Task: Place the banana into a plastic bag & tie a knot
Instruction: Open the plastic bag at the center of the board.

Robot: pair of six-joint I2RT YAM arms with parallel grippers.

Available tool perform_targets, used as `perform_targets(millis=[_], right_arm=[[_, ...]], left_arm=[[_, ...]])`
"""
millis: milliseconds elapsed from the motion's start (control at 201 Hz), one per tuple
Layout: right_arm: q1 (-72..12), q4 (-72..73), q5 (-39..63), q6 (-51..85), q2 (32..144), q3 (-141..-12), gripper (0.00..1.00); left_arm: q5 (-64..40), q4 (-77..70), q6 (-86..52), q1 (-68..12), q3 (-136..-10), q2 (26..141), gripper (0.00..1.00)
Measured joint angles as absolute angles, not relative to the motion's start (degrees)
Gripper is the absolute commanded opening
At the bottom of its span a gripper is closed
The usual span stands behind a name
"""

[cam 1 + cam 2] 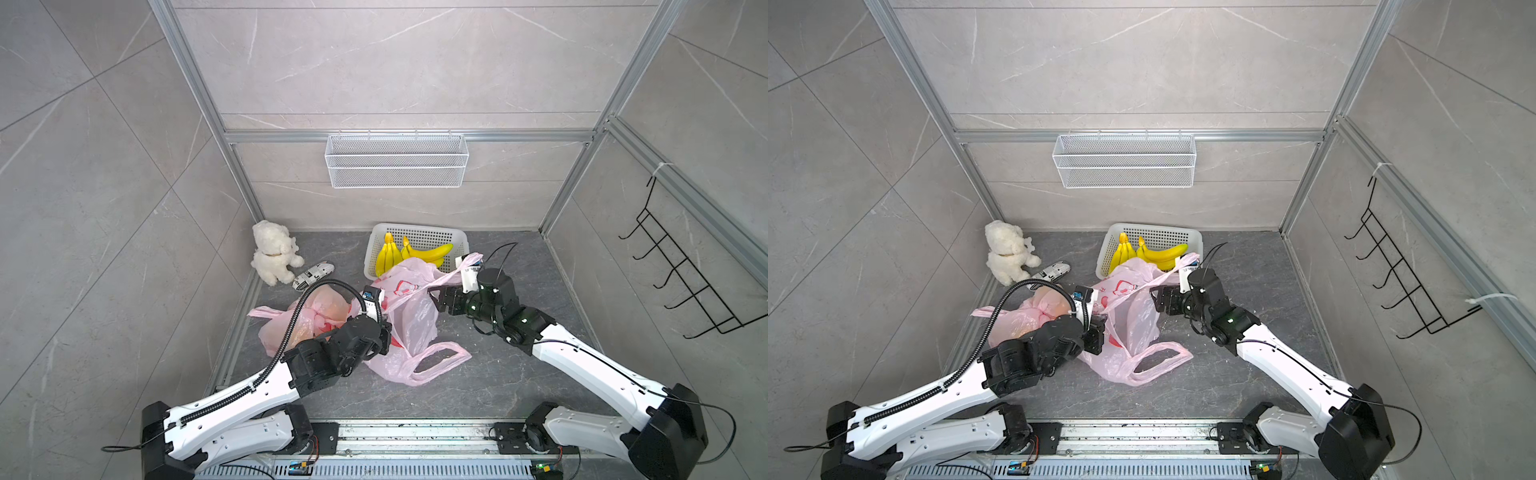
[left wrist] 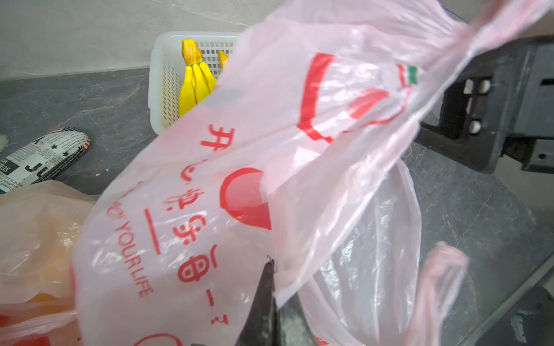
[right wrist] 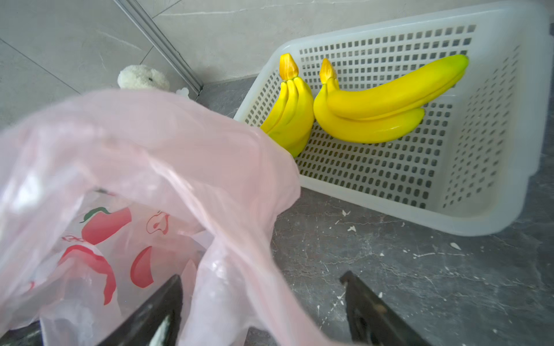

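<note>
While L hand (image 2: pixel 272 269) pinches bag (image 2: pixel 239 149), R hand (image 3: pixel 260 277) spread, bananas (image 3: pixel 374 113) in basket (image 3: pixel 494 149)

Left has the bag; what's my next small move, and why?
Probably lift the right gripper off the bag handle and toward the bananas. Its jaws stand open, the left gripper is shut on the pink bag, and both bunches lie in the basket.

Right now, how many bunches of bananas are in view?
2. Both lie side by side in the white basket: one bunch partly behind the pink bag, the other bunch in the open. The second, filled bag may hide more.
</note>
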State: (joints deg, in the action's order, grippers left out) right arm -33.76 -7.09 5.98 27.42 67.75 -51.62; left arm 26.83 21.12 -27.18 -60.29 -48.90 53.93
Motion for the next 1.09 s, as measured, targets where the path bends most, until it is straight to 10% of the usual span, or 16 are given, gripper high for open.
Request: perform_targets(millis=[478,1090], right_arm=[[-37.0,-6.8,15.3,24.3,71.6,-46.5,0.99],[-31.6,-1.9,14.9,27.4,57.8,-41.4,0.95]], left_arm=[[21.1,21.9,-30.7,-51.8,-56.6,60.9,0.00],[18.8,29.6,-33.0,-40.9,-59.1,57.8,0.00]])
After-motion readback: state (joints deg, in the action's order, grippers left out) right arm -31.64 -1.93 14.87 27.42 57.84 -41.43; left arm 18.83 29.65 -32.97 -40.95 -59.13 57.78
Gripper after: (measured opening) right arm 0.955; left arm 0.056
